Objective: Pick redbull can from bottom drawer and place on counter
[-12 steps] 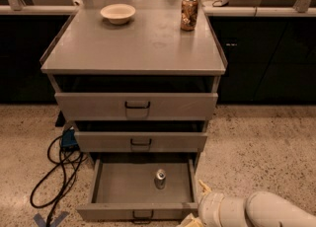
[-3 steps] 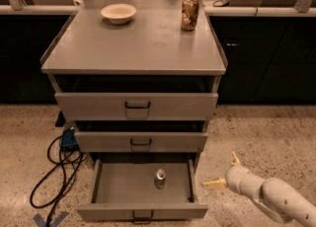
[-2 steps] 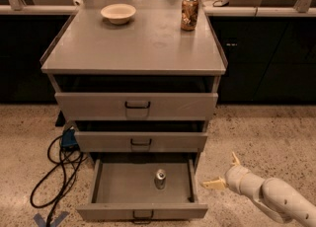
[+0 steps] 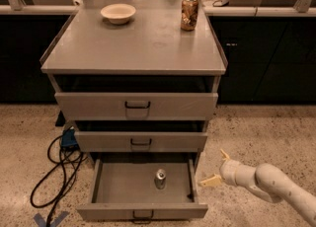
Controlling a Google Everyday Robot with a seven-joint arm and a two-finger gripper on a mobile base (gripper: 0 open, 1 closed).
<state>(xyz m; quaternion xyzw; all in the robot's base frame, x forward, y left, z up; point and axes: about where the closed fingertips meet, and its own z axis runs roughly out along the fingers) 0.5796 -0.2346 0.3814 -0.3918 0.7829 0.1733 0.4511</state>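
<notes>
Gripper sits just off the right wall of the bottom drawer, outside it, over the speckled floor. Fingers are spread apart with nothing between them, not touching the drawer. The pale arm runs off to the lower right of the drawer.

Bottom drawer is pulled out, with its loop handle at front centre. Redbull can stands upright on the drawer floor, right of centre and about midway front to back, clear of all walls. Its silver lid faces up. Any label on it is too small to read.

Directly above the bottom drawer is the middle drawer, slightly out. Above that is the top drawer, also partly out. Both have dark handles.

Counter is the cabinet top over the drawer stack. A pale bowl sits at the back left. A brown-gold patterned can stands upright at the back right, well apart from the bowl. Its print isn't legible, so I can't call the brand.

Behind the counter, a pale ledge carries glass panels.

Left of the bottom drawer, black cables loop across the floor, with a blue object beside the middle drawer. Blue tape marks the floor near the drawer's front left corner.
</notes>
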